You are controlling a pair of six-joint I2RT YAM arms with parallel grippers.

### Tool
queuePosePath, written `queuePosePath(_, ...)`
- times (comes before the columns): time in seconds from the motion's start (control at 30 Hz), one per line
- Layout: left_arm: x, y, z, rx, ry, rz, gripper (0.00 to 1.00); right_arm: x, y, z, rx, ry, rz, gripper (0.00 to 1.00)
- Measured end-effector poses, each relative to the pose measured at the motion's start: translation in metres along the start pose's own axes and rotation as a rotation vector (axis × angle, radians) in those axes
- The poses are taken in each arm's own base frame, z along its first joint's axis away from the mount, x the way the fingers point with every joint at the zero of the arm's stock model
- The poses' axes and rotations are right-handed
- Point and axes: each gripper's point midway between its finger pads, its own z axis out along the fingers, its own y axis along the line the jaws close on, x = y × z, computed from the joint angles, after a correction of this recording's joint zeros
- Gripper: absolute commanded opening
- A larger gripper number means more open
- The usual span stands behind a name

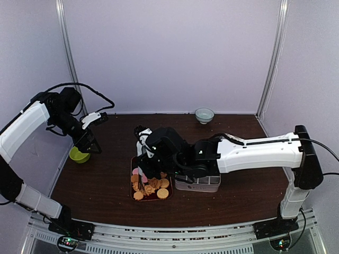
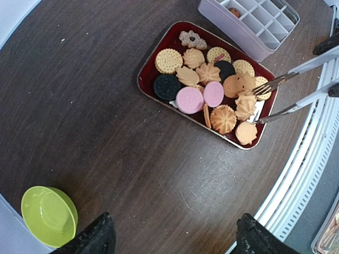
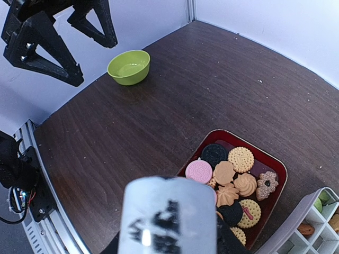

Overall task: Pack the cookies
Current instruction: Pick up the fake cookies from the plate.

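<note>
See cookies (image 2: 209, 90) heaped in glossy red tray (image 2: 145, 79): ridged rounds, swirls, pink discs, dark sandwiches. Over tray, metal tongs (image 2: 302, 67) clamped by right gripper (image 1: 153, 161), grip mostly cut off. Left of tray, left gripper (image 2: 176, 233) spread wide, empty.

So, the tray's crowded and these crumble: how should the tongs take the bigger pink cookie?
Probably close the tongs on the bigger pink cookie across its rim, from straight above: it lies flat and round, neighbours tight against both sides.

One red tray (image 2: 150, 67), one green bowl (image 2: 48, 214), one pale bowl (image 1: 204, 114), one divided box (image 2: 249, 21), one pair of tongs (image 2: 267, 85), two pink cookies (image 2: 189, 99), two dark cookies (image 2: 167, 86).
</note>
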Motion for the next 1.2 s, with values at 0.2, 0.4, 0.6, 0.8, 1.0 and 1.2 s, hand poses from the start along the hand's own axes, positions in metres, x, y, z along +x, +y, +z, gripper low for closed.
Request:
queuePosePath(0.2,0.001,-0.001,0.001,0.003,0.002,-0.001,0.80,0.007,0.000,0.009,0.006,0.008,-0.003,0.40)
queuePosePath(0.4,0.001,-0.001,0.001,0.005,0.001,0.001,0.79,0.011,0.000,0.019,0.020,0.002,-0.005,0.39)
queuePosePath(0.6,0.001,-0.001,0.001,0.006,0.001,0.002,0.78,0.012,0.002,0.020,0.018,-0.002,-0.002,0.28)
queuePosePath(0.8,0.001,-0.002,0.001,0.009,0.000,0.004,0.78,0.016,0.008,0.018,0.011,0.002,-0.014,0.17)
queuePosePath(1.0,0.001,-0.002,0.001,0.009,0.000,0.004,0.77,0.011,0.008,0.014,0.024,-0.011,-0.030,0.10)
queuePosePath(1.2,0.001,-0.004,0.001,0.019,-0.001,0.002,0.76,-0.015,-0.003,-0.007,0.018,-0.064,0.003,0.05)
